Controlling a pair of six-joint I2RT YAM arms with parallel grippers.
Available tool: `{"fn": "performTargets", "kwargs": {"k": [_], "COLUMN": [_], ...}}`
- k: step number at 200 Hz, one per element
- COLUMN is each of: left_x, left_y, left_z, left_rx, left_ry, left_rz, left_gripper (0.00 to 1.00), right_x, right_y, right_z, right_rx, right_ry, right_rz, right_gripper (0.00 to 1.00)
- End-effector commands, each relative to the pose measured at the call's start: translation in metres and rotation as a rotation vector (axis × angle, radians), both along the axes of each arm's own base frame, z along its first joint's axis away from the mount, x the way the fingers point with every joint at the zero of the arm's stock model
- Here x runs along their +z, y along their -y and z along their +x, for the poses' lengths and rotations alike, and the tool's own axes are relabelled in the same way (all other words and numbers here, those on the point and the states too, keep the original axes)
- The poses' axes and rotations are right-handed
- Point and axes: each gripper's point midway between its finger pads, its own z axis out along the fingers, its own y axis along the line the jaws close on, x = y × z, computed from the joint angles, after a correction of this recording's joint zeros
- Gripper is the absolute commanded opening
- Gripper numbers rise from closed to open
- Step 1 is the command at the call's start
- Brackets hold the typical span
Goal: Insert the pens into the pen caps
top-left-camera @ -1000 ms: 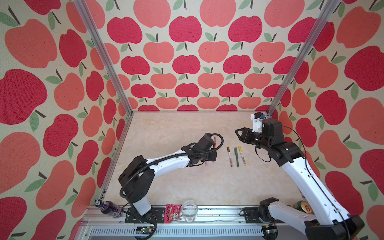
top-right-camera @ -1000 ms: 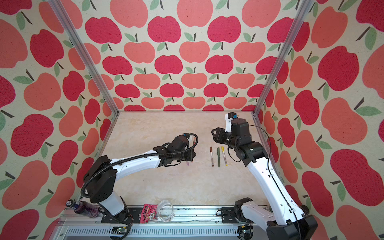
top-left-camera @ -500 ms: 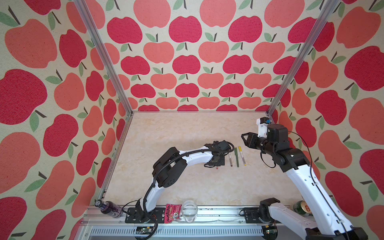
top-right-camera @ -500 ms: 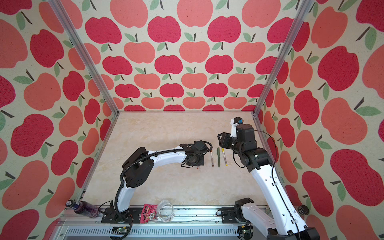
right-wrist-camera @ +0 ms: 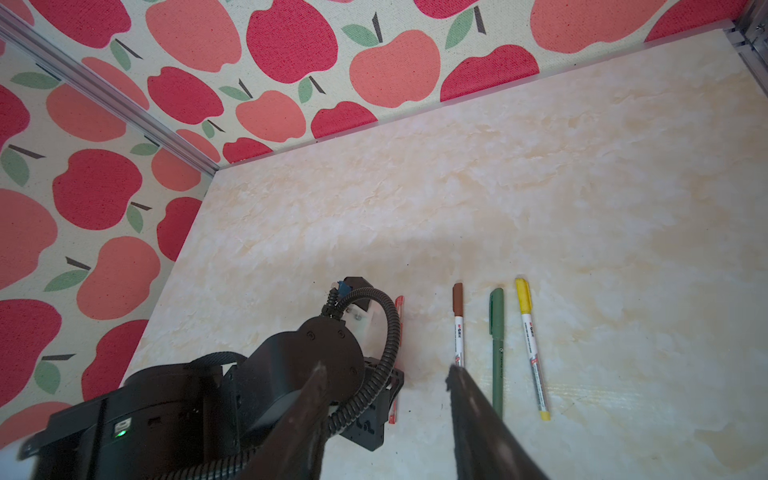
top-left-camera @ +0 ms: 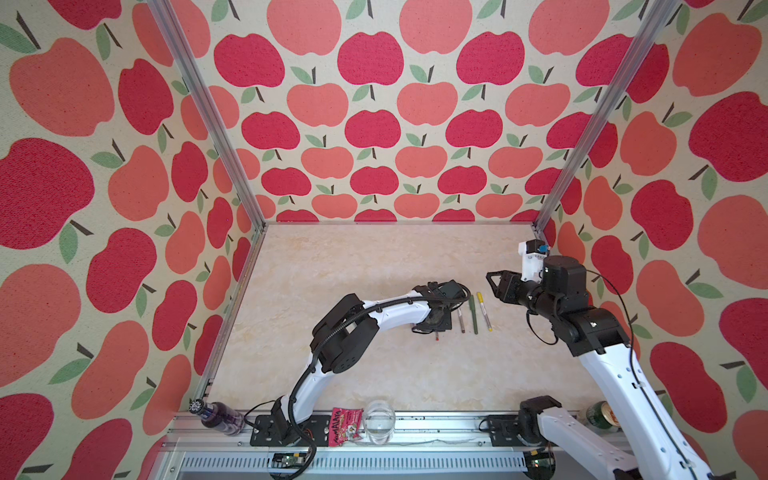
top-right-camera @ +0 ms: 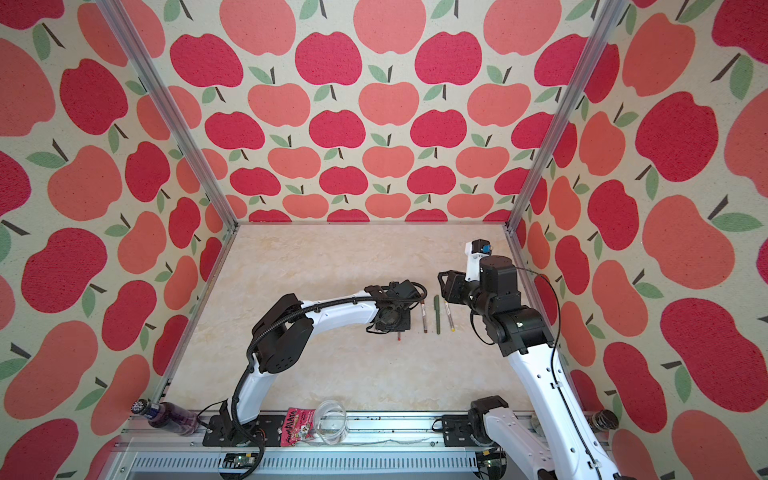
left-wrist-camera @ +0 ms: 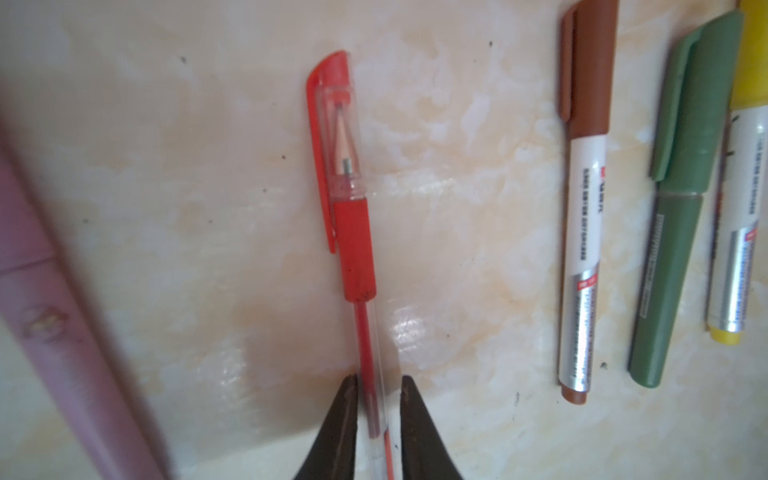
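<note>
A red pen [left-wrist-camera: 357, 257] wearing its red cap [left-wrist-camera: 332, 124] lies flat on the table. Its clear barrel runs between the fingertips of my left gripper [left-wrist-camera: 379, 380], which stands slightly open with a gap beside the pen. Beside it lie three capped pens in a row: brown-capped white [top-left-camera: 461, 318], dark green [top-left-camera: 473, 316] and yellow-capped white [top-left-camera: 484, 316]. A blurred lilac-pink pen [left-wrist-camera: 62, 311] crosses the edge of the left wrist view. My right gripper [top-left-camera: 494, 286] hovers open and empty at the row's far right end.
A purple bottle [top-left-camera: 216, 415], a snack packet [top-left-camera: 345, 426], a clear glass [top-left-camera: 378, 422] and a can [top-left-camera: 602, 415] sit along the front rail. Apple-patterned walls with aluminium posts [top-left-camera: 582, 137] close in three sides.
My left arm came down and set the red pen down beside the row, and its jaws have parted a little. The right gripper drew back to the right.
</note>
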Motion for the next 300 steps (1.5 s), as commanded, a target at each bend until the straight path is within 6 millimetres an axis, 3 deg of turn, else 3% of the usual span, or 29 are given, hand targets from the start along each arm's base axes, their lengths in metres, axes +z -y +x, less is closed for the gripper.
{"fn": "performTargets", "kwargs": {"k": [1, 34, 56, 76, 104, 130, 143, 158, 178, 195, 221, 239, 300], "left_x": [-0.018, -0.012, 0.013, 0.059, 0.154, 0.239, 0.274, 0.29, 0.283, 0.266, 0.217, 0.186, 0.111], "left_y": [-0.01, -0.008, -0.003, -0.001, -0.012, -0.059, -0.101, -0.161, -0.262, -0.342, -0.427, -0.455, -0.467], "left_z": [-0.004, -0.002, 0.005, 0.014, 0.026, 0.04, 0.049, 0.059, 0.07, 0.066, 0.048, 0.042, 0.071], "left_rx": [0.002, -0.002, -0.034, -0.074, -0.161, -0.193, -0.161, -0.101, 0.085, 0.274, 0.5, 0.564, 0.52], "left_ry": [-0.042, -0.027, 0.045, 0.164, 0.432, 0.732, 0.864, 0.952, 0.994, 1.029, 1.007, 0.971, 0.914], "left_rz": [0.071, 0.06, 0.017, -0.036, -0.093, -0.044, 0.008, 0.076, 0.148, 0.174, 0.207, 0.217, 0.222], "left_gripper": [0.23, 0.27, 0.33, 0.4, 0.49, 0.7, 0.82, 0.88, 1.0, 0.99, 0.99, 0.99, 0.99], "right_x": [-0.002, -0.003, -0.006, -0.009, -0.009, -0.004, -0.005, -0.011, -0.031, -0.06, -0.104, -0.127, -0.164], "right_y": [0.002, 0.003, 0.002, 0.001, 0.008, 0.027, 0.039, 0.055, 0.074, 0.091, 0.111, 0.117, 0.113], "right_z": [-0.006, -0.009, -0.008, -0.006, 0.004, 0.022, 0.034, 0.047, 0.062, 0.071, 0.075, 0.076, 0.082], "right_rx": [0.015, 0.018, 0.024, 0.033, -0.003, -0.084, -0.135, -0.202, -0.265, -0.311, -0.354, -0.335, -0.309], "right_ry": [-0.001, 0.003, -0.002, -0.004, 0.011, 0.07, 0.116, 0.169, 0.238, 0.283, 0.273, 0.237, 0.306], "right_rz": [-0.009, -0.012, -0.015, -0.019, -0.03, -0.074, -0.107, -0.15, -0.221, -0.269, -0.344, -0.431, -0.44], "right_gripper": [0.49, 0.49, 0.49, 0.51, 0.53, 0.54, 0.54, 0.54, 0.54, 0.55, 0.55, 0.58, 0.61]}}
